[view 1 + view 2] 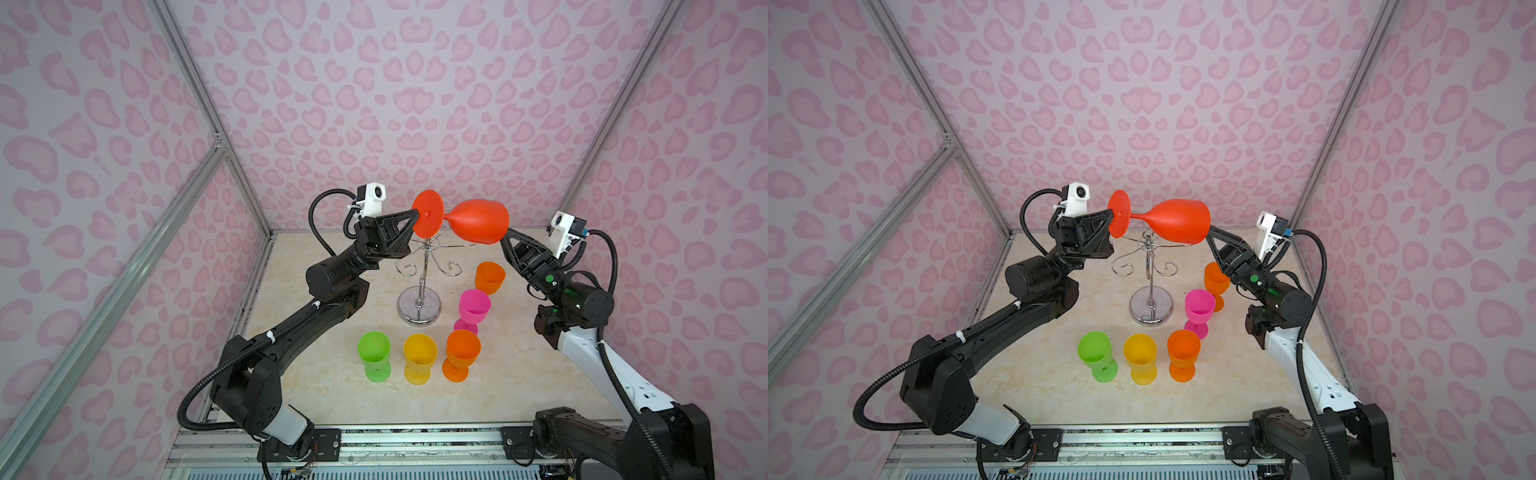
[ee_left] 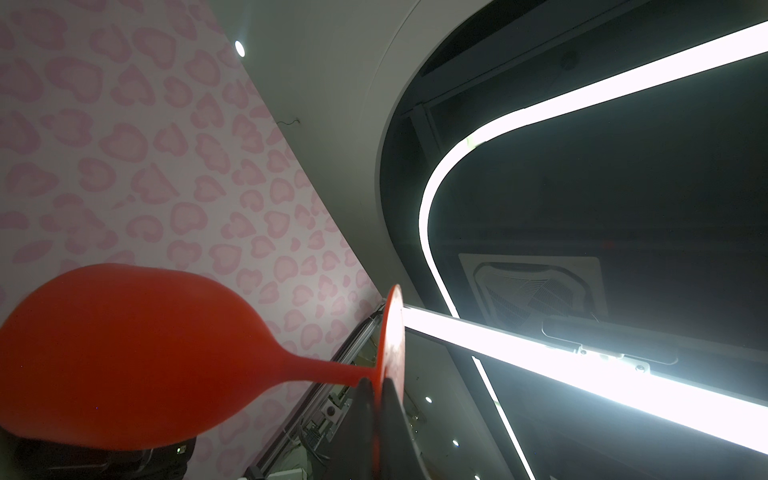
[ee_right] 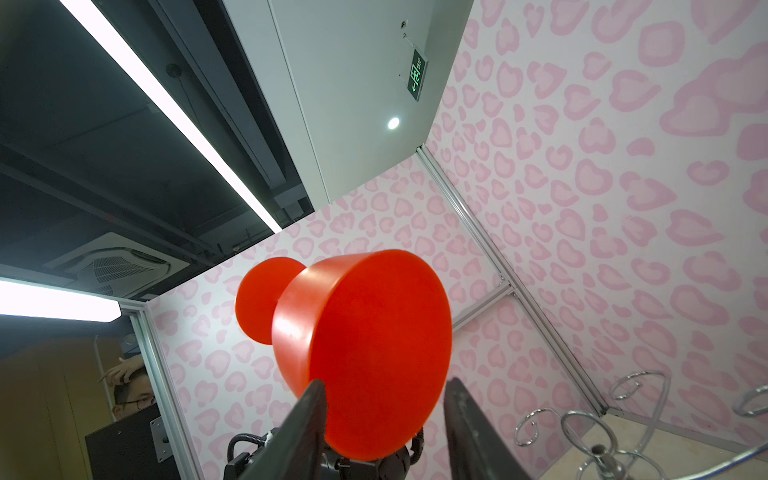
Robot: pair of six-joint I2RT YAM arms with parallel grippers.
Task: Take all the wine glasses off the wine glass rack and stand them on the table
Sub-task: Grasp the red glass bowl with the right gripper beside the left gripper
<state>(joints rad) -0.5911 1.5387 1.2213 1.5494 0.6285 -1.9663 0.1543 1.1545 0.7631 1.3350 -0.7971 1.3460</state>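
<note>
In both top views, nearest the camera, a metal rail (image 1: 415, 434) (image 1: 1142, 436) carried both arm bases. Beyond it on the desk (image 1: 332, 399) stood five upright cups: green (image 1: 374, 347), yellow (image 1: 419, 351), front orange (image 1: 463, 347), pink (image 1: 474, 305) and back orange (image 1: 490, 276). The wine glass (image 1: 478, 220) (image 1: 1179, 220), opaque red, lay sideways in the air just above the chrome wine glass rack (image 1: 419, 309) (image 1: 1151, 309), hiding its far hooks.

The left wrist view showed the left gripper (image 2: 376, 382) clamped on the foot's edge of the wine glass (image 2: 124, 353), whose bowl was cut off at the frame.

In the right wrist view the right gripper (image 3: 384, 386) stood apart around the mouth of the wine glass (image 3: 374, 353), with a slim gap at one finger. The stem was hidden, and the wine glass rack (image 3: 598, 451) was cut off.
</note>
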